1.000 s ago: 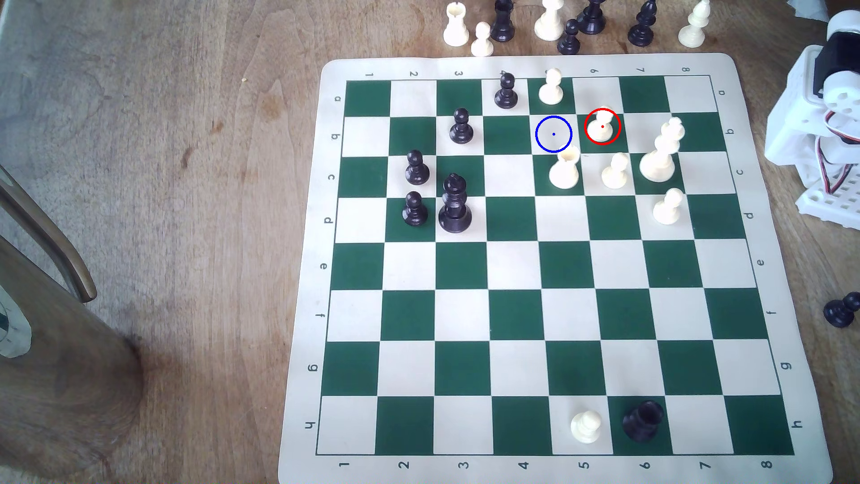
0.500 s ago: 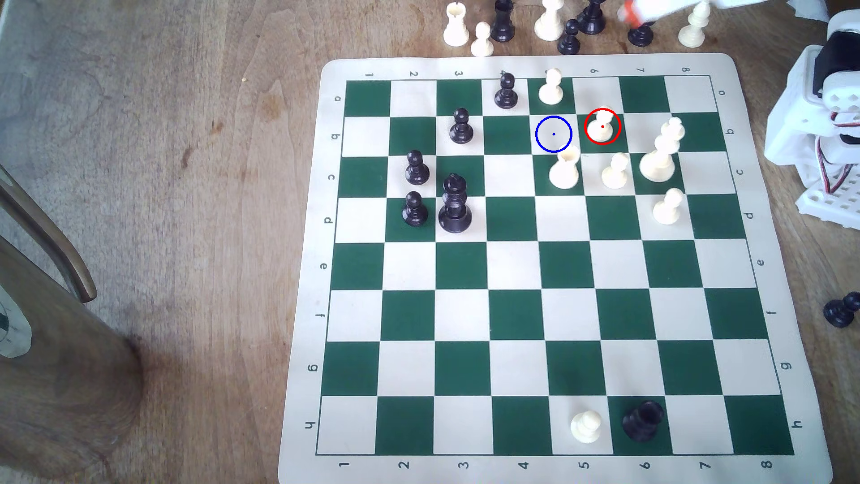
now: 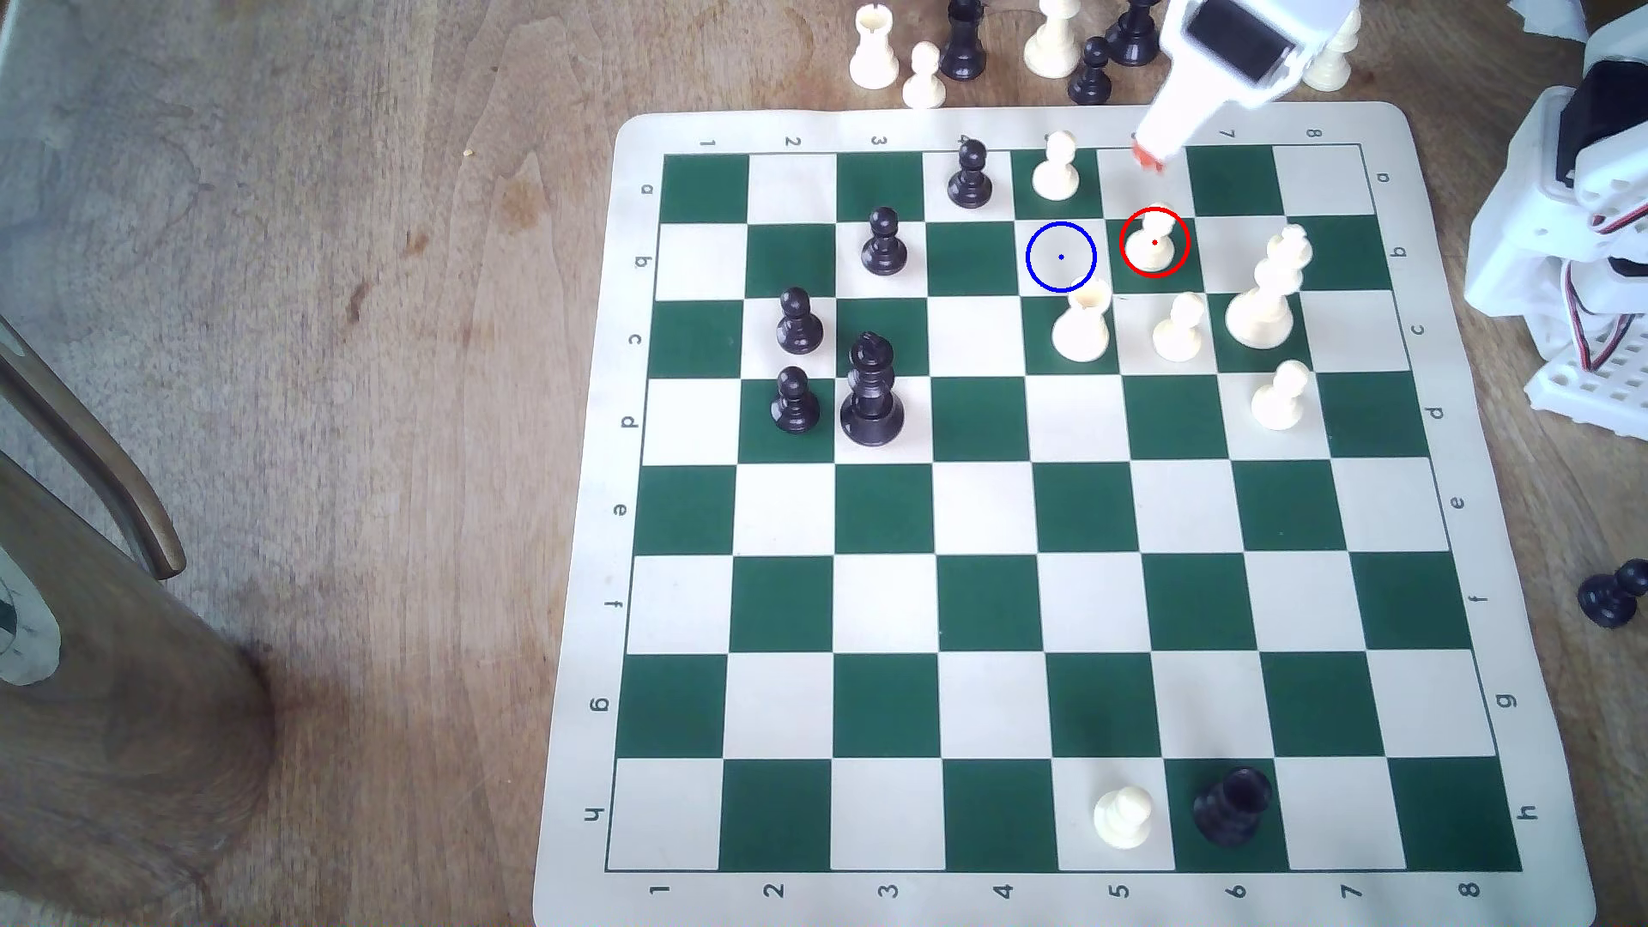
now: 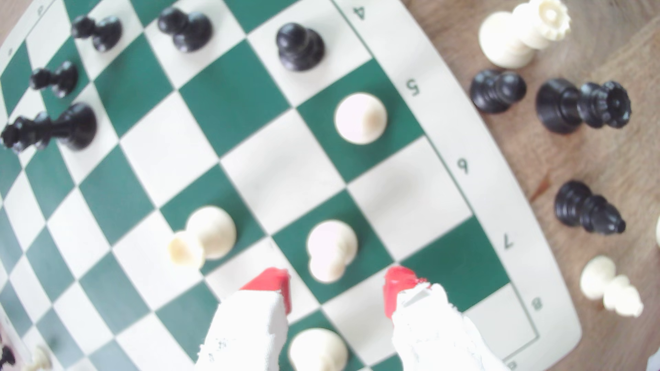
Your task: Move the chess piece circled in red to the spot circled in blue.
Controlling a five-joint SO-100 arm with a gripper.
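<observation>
The chess piece (image 3: 1154, 242), a small cream pawn ringed in red, stands on a dark green square in the board's second row from the far edge. The spot (image 3: 1060, 257), a cream square with a blue circle, lies one square toward the exterior view's left and is bare. My gripper (image 3: 1148, 159), white with red tips, hangs over the cream square just beyond the pawn. In the wrist view the gripper (image 4: 337, 287) is open, and the chess piece (image 4: 330, 249) stands just ahead of the gap, touching neither red fingertip (image 4: 275, 285). The spot (image 4: 285, 178) lies beyond it.
Close by stand a cream cup-topped piece (image 3: 1082, 325), cream pawns (image 3: 1179, 328) (image 3: 1057, 167) and the tall cream king (image 3: 1266, 290). Black pieces (image 3: 872, 392) occupy the board's left. Spare pieces (image 3: 1052, 40) line the table beyond the far edge. The arm's base (image 3: 1569, 223) sits at the right.
The arm has swung in from the top edge of the exterior view and come down over the board's far row, toward the red-circled pawn. No piece has moved.
</observation>
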